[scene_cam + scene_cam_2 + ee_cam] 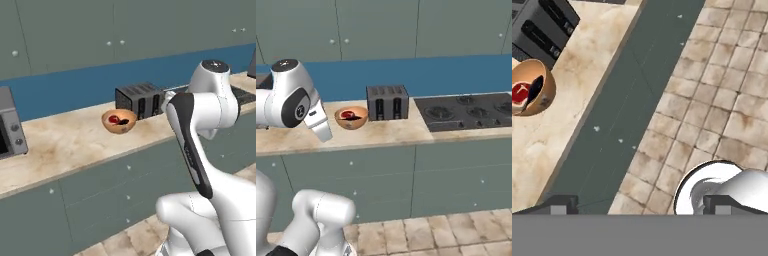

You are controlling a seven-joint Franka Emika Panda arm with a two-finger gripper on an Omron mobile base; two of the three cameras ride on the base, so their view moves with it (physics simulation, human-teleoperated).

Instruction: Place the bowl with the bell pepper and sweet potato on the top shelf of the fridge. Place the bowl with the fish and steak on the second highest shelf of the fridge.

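Apparently wide apart and holding nothing, the tool (pixel 637 205) hangs well off the bowl (pixel 532 87) (beside the toaster (pixel 542 27)).

Bowl (pixel 119 121) left side: bare table (pixel 65 145), open approach.
Bowl right side: toaster (pixel 140 99) stands just beside it, blocking.
Bowl front: bare table strip to the edge.
Stove (pixel 468 111): well apart, beyond the toaster.
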